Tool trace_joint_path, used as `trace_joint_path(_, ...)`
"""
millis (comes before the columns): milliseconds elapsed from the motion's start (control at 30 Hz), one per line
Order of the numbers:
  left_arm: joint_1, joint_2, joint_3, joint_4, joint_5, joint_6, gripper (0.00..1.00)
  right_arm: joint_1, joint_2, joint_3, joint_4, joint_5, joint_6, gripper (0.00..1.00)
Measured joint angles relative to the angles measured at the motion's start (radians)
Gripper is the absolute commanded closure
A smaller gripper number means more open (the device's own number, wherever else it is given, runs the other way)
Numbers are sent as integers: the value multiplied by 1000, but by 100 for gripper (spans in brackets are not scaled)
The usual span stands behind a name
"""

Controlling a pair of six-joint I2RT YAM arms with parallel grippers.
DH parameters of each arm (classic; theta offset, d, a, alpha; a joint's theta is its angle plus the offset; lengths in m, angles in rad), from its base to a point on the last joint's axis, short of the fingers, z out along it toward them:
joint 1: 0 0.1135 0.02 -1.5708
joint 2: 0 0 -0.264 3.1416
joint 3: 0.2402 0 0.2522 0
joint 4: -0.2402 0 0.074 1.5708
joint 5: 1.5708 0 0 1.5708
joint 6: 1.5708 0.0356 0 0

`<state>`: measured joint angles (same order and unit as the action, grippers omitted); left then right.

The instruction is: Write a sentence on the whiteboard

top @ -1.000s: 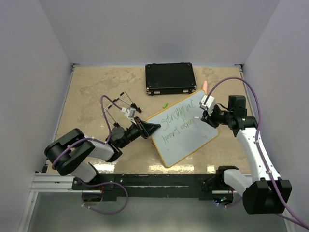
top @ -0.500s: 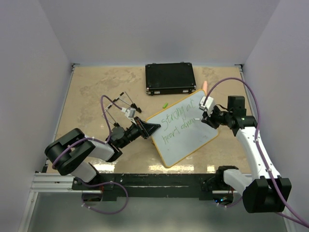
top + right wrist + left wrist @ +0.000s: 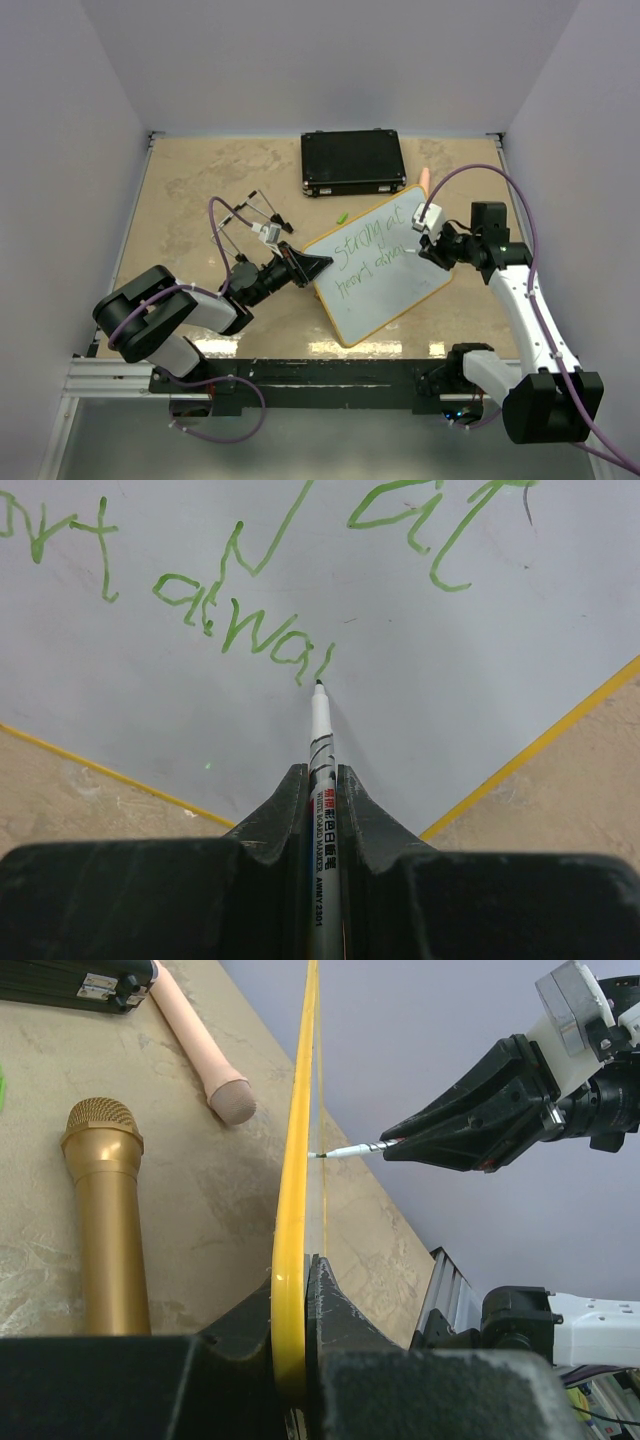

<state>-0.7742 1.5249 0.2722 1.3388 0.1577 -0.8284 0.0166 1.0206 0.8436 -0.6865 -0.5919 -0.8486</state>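
Midway, writing sentence [image 3: 368, 252]: marker [image 3: 321, 735] pinched in right tool [image 3: 320, 777], board [image 3: 450, 680] clamped in left tool [image 3: 294, 1282]; needs light tip contact next.

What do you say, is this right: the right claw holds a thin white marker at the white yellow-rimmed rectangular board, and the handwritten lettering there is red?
Not quite: the handwritten lettering is green, not red; the right wrist view shows it. The rest stands: the right claw holds the thin white marker at the white yellow-rimmed rectangular board.
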Motion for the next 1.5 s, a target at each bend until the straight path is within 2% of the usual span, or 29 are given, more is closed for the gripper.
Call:
trace_joint_path(867, 0, 5, 0, 6, 0, 0, 100, 0, 10, 19, 75, 7, 58, 100)
trace_joint_path(1500, 0, 7, 0, 6, 0, -3, 100, 0, 28, 20, -60, 51, -61, 100)
